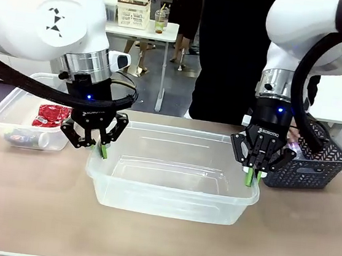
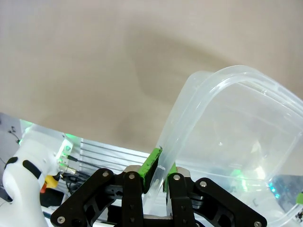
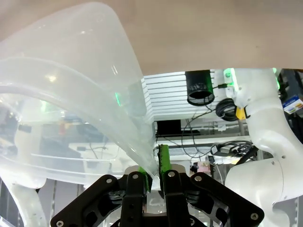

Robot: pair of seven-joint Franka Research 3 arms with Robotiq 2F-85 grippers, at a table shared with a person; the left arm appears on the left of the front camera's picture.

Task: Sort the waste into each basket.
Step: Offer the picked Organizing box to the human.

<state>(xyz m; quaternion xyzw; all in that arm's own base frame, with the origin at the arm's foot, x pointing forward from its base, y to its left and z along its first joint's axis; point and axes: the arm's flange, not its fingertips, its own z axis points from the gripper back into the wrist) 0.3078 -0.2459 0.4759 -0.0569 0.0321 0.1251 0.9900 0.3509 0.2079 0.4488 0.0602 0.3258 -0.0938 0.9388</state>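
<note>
Mid-table, left claw (image 1: 102,151), right claw (image 1: 252,177) clamped on clear tub (image 1: 168,203), front view adds red wrapper (image 1: 52,115), perhaps bottle (image 1: 27,139) beside

Tan table (image 1: 26,204) bears large tub (image 1: 168,205), small tub (image 1: 0,116) (red wrapper (image 1: 52,114) inside), dark basket (image 1: 314,170).

You are reading white "ROBOTIQ" lettering (image 1: 263,132) on black body of right gripper (image 1: 253,174), just above its fingers. Matching white print is sitting on left gripper (image 1: 102,151), too faint for reading. Black triangle emblem (image 1: 54,21) is showing on white left arm joint (image 1: 23,18) above that claw. White print on red wrapper (image 1: 52,115), left of left claw, is showing too small for reading.
</note>
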